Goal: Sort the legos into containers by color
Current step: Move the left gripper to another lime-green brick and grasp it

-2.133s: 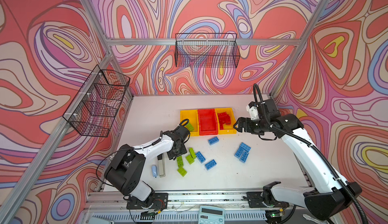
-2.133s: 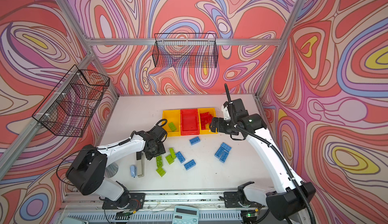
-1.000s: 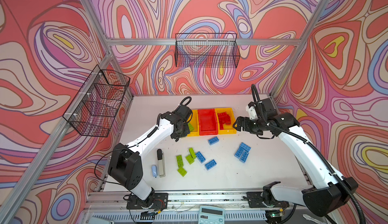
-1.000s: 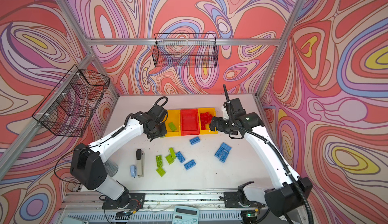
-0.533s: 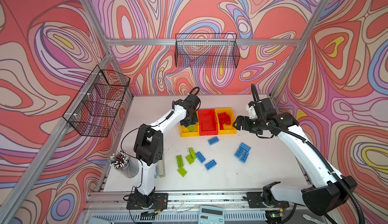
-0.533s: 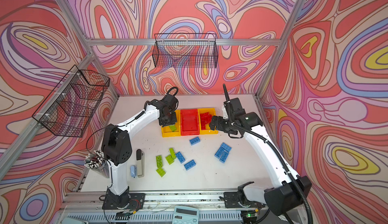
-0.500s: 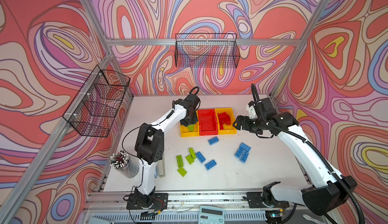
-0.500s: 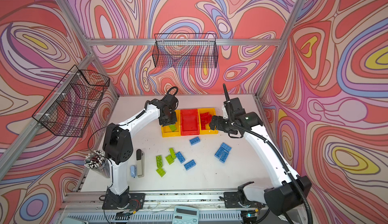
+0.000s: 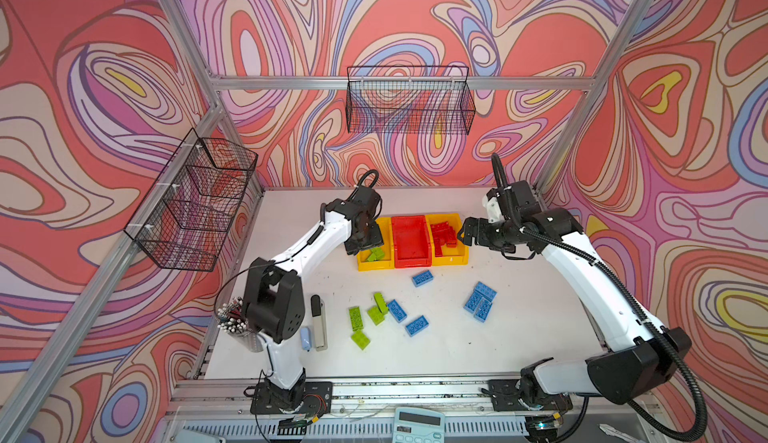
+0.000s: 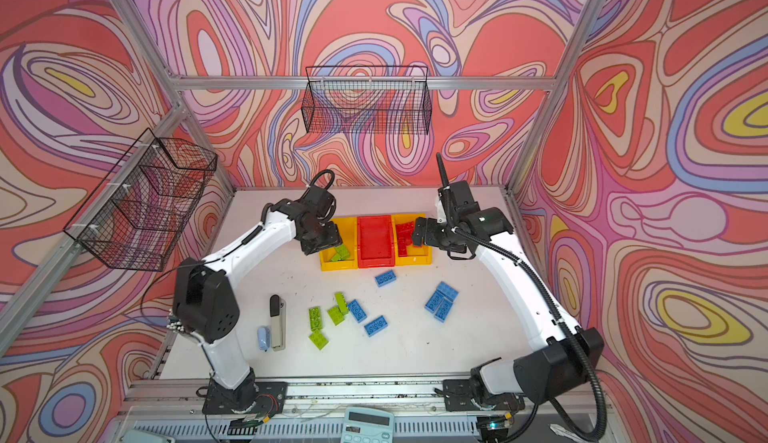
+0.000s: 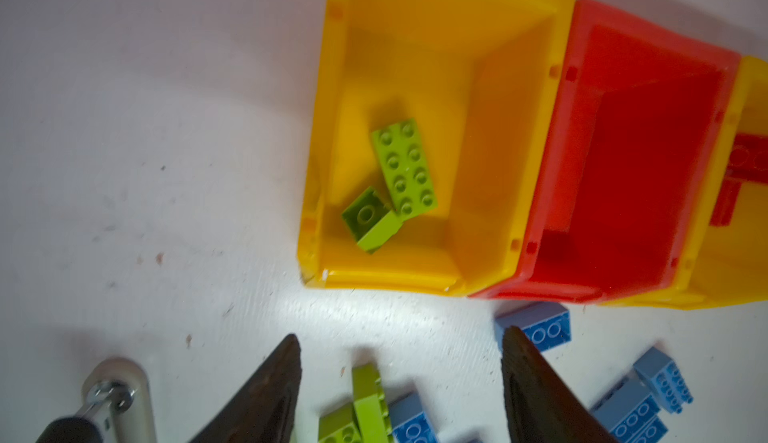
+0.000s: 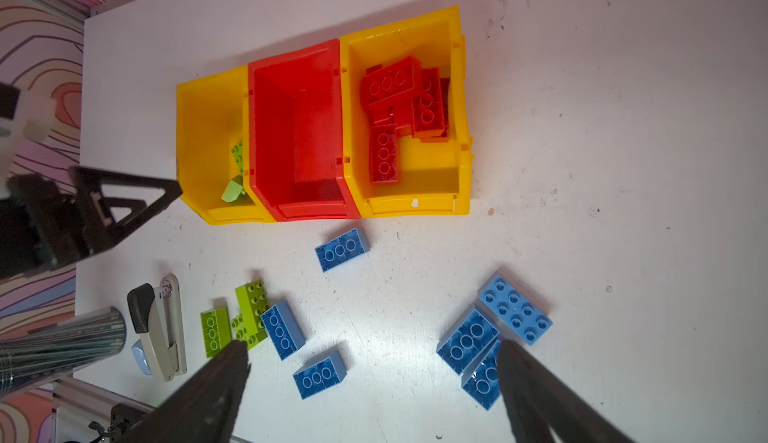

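Swirling wallpaper (image 9: 415, 13) in red, pink, lilac, blue and yellow covers the 3 walls. Silver aluminium posts (image 9: 183, 25) and a far crossbar (image 9: 291, 83) frame them. 2 black wire baskets hang, 1 on the far wall (image 9: 409, 100) and 1 on the left wall (image 9: 195, 204). The white tabletop (image 9: 519, 337) is scuffed, speckled and evenly lit. An aluminium rail (image 9: 415, 387) runs along its near edge.

Glossy, smooth yellow plastic bin (image 11: 490, 137) catching light on its walls, equally shiny red plastic bin (image 11: 648, 171), lime green bricks (image 11: 405, 166) of smooth moulded plastic, blue bricks (image 12: 343, 249) with a softer sheen, matt white tabletop (image 12: 582, 129) flecked with scuffs and specks, black wire mesh basket (image 9: 409, 104), brushed aluminium frame rail (image 9: 291, 83).
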